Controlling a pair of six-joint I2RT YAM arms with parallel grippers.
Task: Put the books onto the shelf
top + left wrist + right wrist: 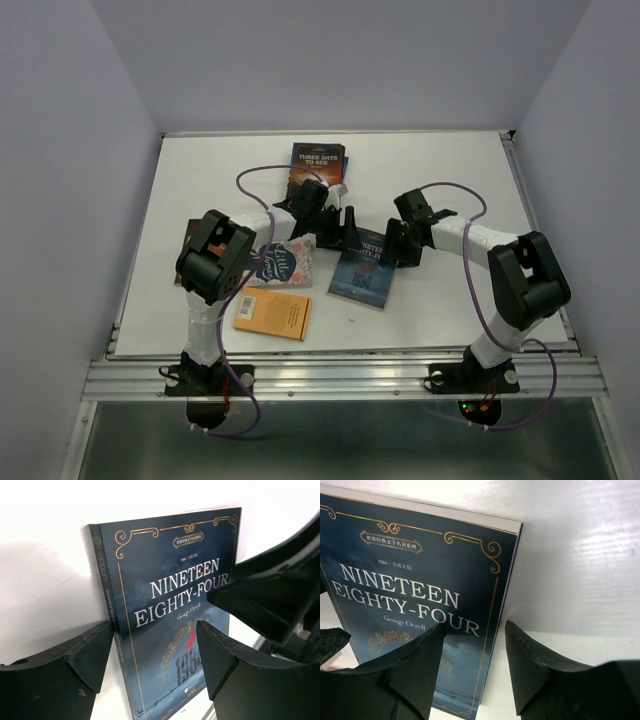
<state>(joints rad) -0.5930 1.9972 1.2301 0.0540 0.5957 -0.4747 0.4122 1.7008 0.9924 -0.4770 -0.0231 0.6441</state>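
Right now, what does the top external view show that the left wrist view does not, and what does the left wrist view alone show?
Only top external: the orange book, the floral book and the Three Days to See book, spread over the table.
Only left wrist: the cover print up close, with the full title, the author's name George Orwell, the gold frame, and the lettered spine.
Both: the dark blue Nineteen Eighty-Four book lying on the white table, and the left gripper near it, jaws apart.

left gripper (pixel 349 233) and right gripper (pixel 391 248) crowding blue book (pixel 360 282), floral book (pixel 286 263) near left, open table (pixel 480 175) far right
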